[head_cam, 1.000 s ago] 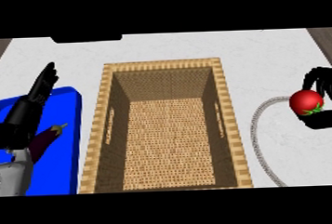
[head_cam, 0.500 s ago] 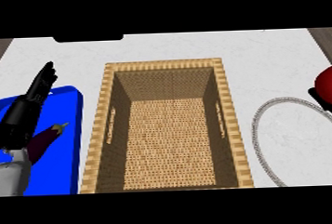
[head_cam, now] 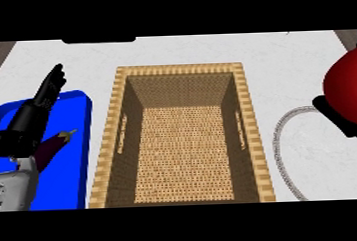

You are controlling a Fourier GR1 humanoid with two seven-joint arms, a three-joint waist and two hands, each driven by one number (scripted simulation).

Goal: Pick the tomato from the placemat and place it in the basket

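The tomato looms large at the view's right edge, lifted above the placemat and off to the side of the basket. The right hand curls round its underside, mostly hidden. The left hand rests open, fingers up, over the blue tray.

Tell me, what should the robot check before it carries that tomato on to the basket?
1. Tomato off the placemat: ok. The tomato is raised at the view's right edge, above the round placemat.
2. Tomato held: ok. The right hand curls under it.
3. Basket ready: ok. The basket is open, with nothing visible inside.
4. Tomato over the basket: not ok. It is off to the basket's right.
5. Left hand clear of the path: ok. The left hand rests open over the blue tray.
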